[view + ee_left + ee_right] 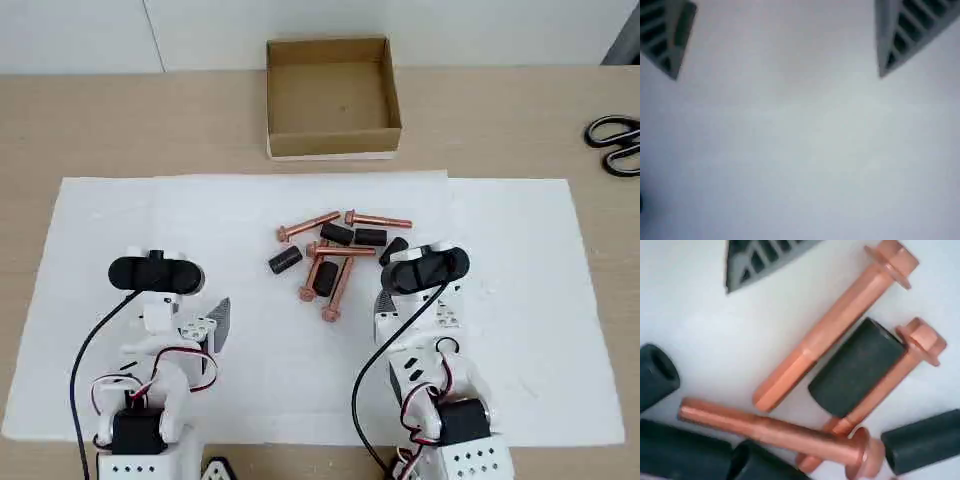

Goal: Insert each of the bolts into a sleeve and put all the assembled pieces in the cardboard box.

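Observation:
Several copper bolts and black sleeves lie loose in a pile on the white paper, none of them joined. The cardboard box stands empty beyond the pile. My right gripper hovers over the pile's near right side, open and holding nothing. One of its fingers shows above a long bolt, and a sleeve lies alongside another bolt. My left gripper is open over bare paper, left of the pile.
Black scissors lie at the table's far right edge. The paper sheet covers most of the near table, with wood showing around the box.

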Available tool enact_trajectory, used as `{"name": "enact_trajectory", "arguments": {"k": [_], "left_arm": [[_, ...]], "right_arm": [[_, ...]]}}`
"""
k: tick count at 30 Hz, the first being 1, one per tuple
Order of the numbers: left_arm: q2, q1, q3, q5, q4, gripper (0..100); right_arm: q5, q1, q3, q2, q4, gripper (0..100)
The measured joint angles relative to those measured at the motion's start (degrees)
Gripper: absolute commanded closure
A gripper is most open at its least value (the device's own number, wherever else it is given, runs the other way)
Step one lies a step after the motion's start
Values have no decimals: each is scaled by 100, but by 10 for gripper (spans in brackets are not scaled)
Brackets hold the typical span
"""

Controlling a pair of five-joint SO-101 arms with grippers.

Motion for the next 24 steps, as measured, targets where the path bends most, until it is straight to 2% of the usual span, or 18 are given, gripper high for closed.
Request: {"name": "enact_trajectory", "arguments": {"k": [11, 15, 20, 24], "left_arm": [[0, 62, 0, 0, -246, 756], [0, -404, -62, 0, -220, 756], [0, -1222, -615, 0, 229, 756], [0, -1398, -1081, 0, 440, 756]], "right_arm": [[0, 0, 0, 0, 0, 865], [0, 0, 0, 0, 0, 865], [0, 44, 0, 0, -9, 865], [53, 211, 0, 0, -185, 865]]}}
